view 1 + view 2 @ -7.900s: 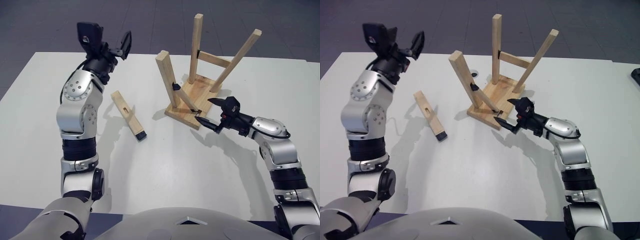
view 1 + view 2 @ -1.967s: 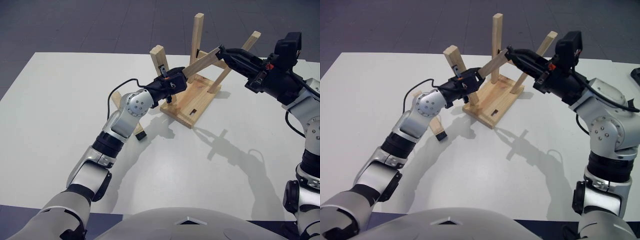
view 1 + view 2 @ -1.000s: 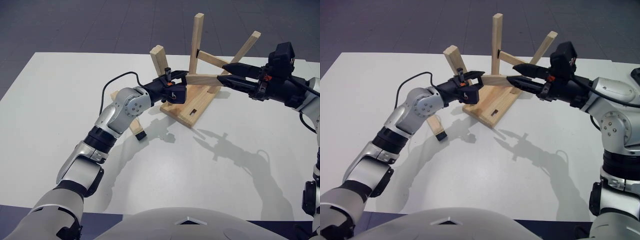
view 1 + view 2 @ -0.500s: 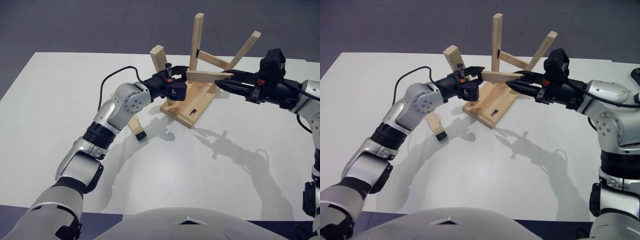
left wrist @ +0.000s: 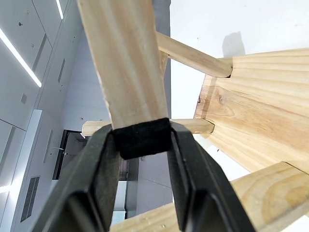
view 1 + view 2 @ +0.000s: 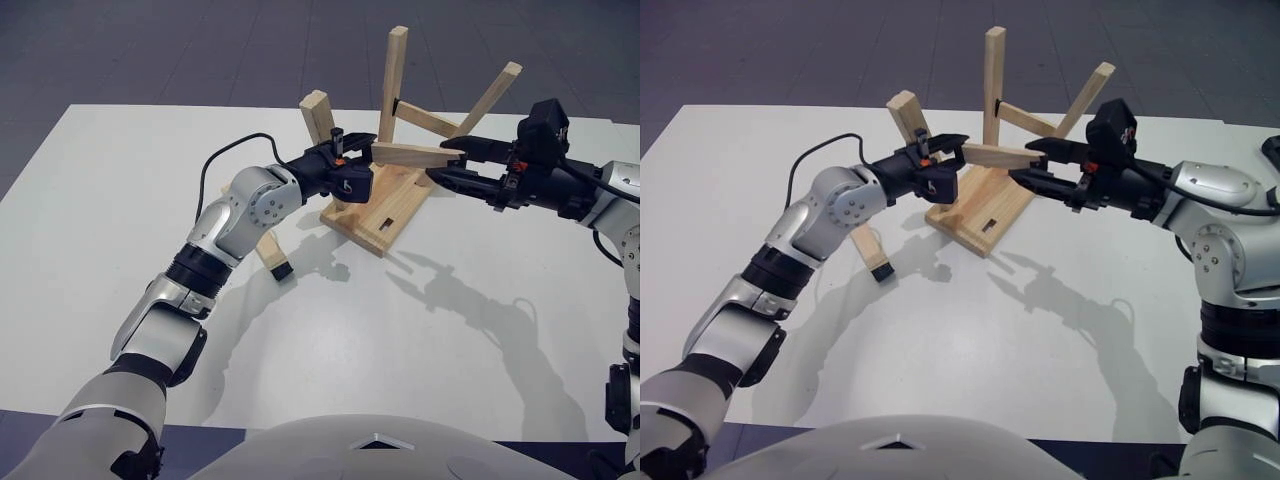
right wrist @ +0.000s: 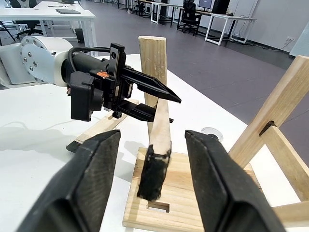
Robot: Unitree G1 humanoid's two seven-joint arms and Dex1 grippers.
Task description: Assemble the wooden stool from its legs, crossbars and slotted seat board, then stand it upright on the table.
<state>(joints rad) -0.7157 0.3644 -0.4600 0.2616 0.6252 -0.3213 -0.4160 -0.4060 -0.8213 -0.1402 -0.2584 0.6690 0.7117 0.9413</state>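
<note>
The left gripper [image 6: 368, 160] has its jaws clamped on one end of the crossbar [image 6: 415, 153], held level above the upturned seat board [image 6: 385, 205] on the worktop [image 6: 350, 330]. The right gripper [image 6: 447, 160] has its jaws wide apart around the other end, gripping nothing. Held by one end only, the crossbar could sag or twist and miss its joint. The right wrist view shows clear gaps beside the dark tip, where the head views suggest contact.

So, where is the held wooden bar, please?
Mid left eye view, the wooden bar hangs above the seat board, held by left fingers, far end between open right fingers.
</note>
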